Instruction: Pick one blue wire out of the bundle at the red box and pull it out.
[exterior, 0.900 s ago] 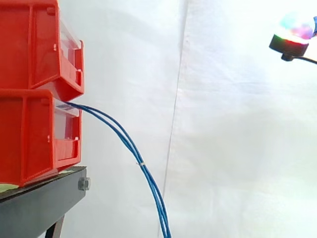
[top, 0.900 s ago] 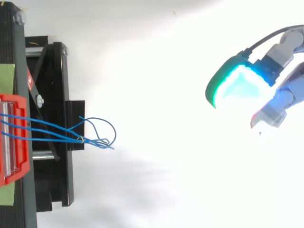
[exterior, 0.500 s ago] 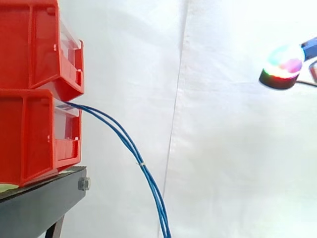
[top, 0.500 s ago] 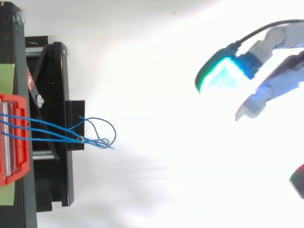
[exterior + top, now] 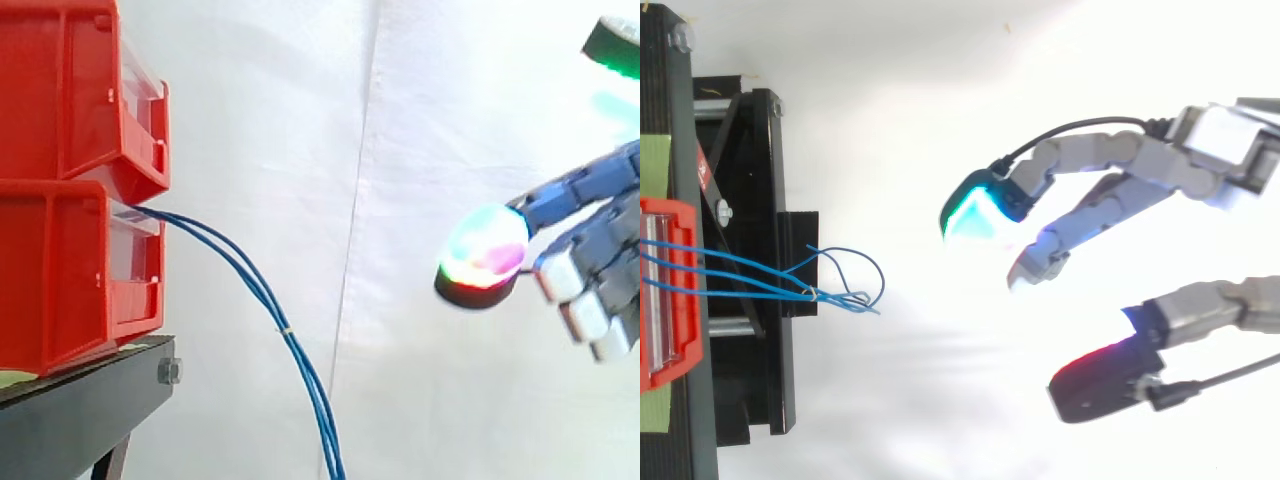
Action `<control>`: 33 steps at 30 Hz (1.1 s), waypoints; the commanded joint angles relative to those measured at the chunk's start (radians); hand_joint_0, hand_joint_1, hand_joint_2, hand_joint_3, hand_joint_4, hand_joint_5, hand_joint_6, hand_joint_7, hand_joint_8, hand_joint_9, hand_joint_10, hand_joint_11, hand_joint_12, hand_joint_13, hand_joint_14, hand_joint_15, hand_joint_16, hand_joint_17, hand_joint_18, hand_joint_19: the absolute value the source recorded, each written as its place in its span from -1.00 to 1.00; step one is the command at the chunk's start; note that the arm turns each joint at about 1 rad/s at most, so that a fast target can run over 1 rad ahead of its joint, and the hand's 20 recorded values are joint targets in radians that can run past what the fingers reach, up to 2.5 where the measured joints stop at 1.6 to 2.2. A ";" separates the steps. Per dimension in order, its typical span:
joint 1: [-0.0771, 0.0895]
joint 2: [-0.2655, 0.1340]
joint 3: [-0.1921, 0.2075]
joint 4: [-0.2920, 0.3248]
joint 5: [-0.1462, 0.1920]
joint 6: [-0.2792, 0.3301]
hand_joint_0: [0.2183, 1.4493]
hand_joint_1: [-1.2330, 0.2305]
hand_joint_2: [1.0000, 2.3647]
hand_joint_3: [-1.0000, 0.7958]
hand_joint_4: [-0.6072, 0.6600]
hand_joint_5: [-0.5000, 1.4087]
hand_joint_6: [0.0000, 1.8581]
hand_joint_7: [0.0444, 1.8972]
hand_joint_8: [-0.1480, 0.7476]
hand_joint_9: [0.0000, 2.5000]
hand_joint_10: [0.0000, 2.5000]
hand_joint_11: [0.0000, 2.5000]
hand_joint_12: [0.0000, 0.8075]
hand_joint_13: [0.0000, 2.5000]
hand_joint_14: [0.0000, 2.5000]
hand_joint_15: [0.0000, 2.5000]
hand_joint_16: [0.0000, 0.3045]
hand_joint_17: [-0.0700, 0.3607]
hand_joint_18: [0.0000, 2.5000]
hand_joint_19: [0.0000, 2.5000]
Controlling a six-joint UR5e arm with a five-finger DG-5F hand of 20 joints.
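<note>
A bundle of thin blue wires (image 5: 255, 285) comes out of the lower red box (image 5: 80, 270) and droops down to the right, bound by a small tie partway along. From above, the blue wires (image 5: 750, 280) run from the red box (image 5: 670, 290) and end in loose loops past the black stand. My hand (image 5: 1120, 190) is open, its glowing fingers spread and holding nothing. It hovers well to the right of the wires, apart from them. In the side view the hand (image 5: 590, 250) reaches in from the right at about the height of the lower box.
A second red box (image 5: 80, 90) is stacked on the lower one. Both rest on a black stand (image 5: 90, 410) at the left. A white curtain forms the backdrop, with open space between the wires and my hand.
My hand has moved left toward the wires and come down, so more of its fingers are in view. The wires have not moved.
</note>
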 commanded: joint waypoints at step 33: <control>-0.046 -0.328 0.301 0.066 -0.016 -0.001 -0.51 -0.27 -1.00 -0.44 0.55 -0.63 -0.46 -0.11 0.08 -0.31 -0.99 -0.61 0.03 -0.28 -0.99 -0.57 -0.63 -0.09 -0.40 -0.54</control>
